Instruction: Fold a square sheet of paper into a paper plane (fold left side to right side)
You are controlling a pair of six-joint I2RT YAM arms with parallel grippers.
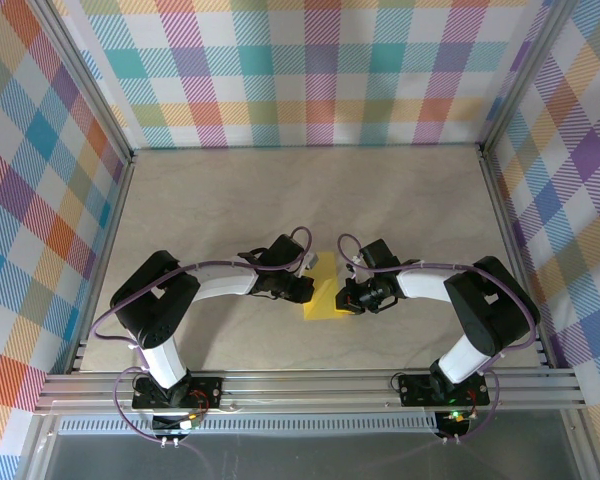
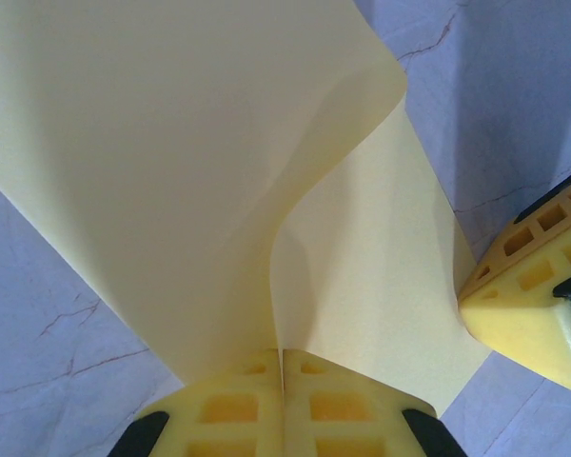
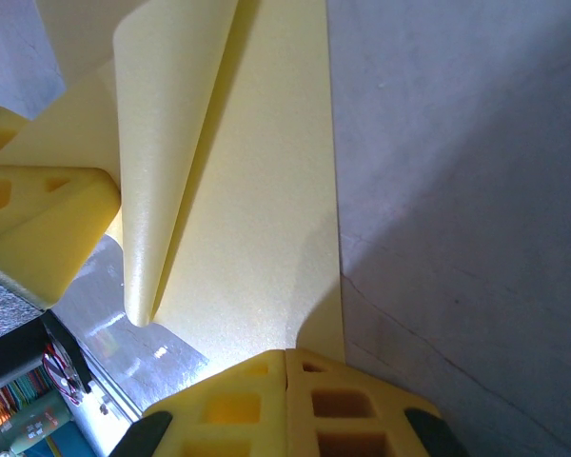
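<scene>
A pale marbled tabletop (image 1: 230, 200) lay inside pastel plaid walls (image 1: 310, 70), with a ribbed aluminium rail (image 1: 310, 385) along its near edge.

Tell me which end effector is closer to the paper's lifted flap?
Left. Left end effector pinches the lifted flap; right end effector touches the sheet at its right edge.

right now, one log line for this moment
left gripper: shut on sheet | right gripper: shut on sheet | sheet: curled, fold unfinished
</scene>
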